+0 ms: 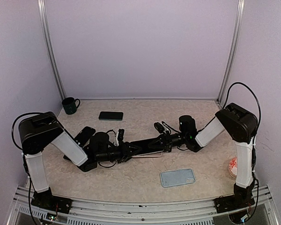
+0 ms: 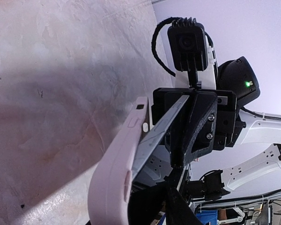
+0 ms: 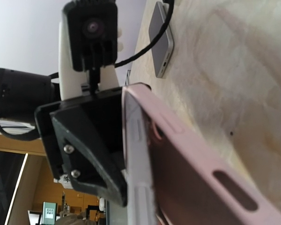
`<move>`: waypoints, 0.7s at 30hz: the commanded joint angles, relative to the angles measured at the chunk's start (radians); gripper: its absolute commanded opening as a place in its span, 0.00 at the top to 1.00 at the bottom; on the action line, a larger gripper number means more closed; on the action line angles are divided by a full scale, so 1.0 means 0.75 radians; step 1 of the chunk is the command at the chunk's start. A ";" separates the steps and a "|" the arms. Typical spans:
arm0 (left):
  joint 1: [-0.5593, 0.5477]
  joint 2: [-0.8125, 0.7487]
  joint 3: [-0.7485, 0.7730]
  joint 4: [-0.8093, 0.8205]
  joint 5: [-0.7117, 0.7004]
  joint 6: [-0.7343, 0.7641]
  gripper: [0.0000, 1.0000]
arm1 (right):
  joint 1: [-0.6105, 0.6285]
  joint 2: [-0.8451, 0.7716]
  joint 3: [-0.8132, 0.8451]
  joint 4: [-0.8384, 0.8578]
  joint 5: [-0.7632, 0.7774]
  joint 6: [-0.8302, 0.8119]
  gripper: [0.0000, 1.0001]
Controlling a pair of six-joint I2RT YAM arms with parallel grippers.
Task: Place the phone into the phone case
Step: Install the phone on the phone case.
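No legible writing; left gripper point(image 1: 131, 151) clamped on pink phone case point(image 1: 147, 154) and right gripper on phone at frame center, blue case point(image 1: 177, 177) lower right.

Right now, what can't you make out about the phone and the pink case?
- Top view: the phone and pink case are a thin sliver; the left end effector and right end effector cover them.
- Left wrist: the case's near end is cut off by the bottom edge.
- Right wrist: phone screen hidden edge-on; seating unclear.

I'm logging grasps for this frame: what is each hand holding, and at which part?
The left hand holds the pink phone case, the right hand the phone partly in it. The left hand grips one end of the case, the right hand the outer end of the phone.
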 commanded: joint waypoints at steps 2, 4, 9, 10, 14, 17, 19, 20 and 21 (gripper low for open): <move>-0.009 -0.014 0.026 0.246 0.052 0.018 0.70 | 0.034 -0.019 0.007 -0.044 -0.017 -0.003 0.90; -0.008 -0.012 0.025 0.253 0.058 0.014 0.74 | 0.033 -0.021 0.007 -0.047 -0.023 -0.007 0.90; -0.009 -0.007 0.025 0.267 0.063 0.009 0.79 | 0.034 -0.024 0.009 -0.061 -0.028 -0.017 0.88; -0.008 -0.006 0.025 0.272 0.065 0.009 0.81 | 0.034 -0.026 0.010 -0.064 -0.030 -0.020 0.88; -0.009 -0.002 0.025 0.282 0.071 0.003 0.83 | 0.032 -0.033 0.019 -0.105 -0.044 -0.048 0.84; -0.009 -0.003 0.022 0.284 0.074 0.004 0.84 | 0.031 -0.048 0.033 -0.188 -0.046 -0.101 0.79; -0.008 -0.005 0.021 0.286 0.077 0.006 0.85 | 0.027 -0.067 0.051 -0.294 -0.042 -0.170 0.76; -0.007 -0.007 0.020 0.287 0.080 0.008 0.87 | 0.025 -0.077 0.064 -0.353 -0.036 -0.209 0.74; -0.009 -0.008 0.020 0.286 0.081 0.008 0.87 | 0.022 -0.089 0.077 -0.425 -0.027 -0.253 0.73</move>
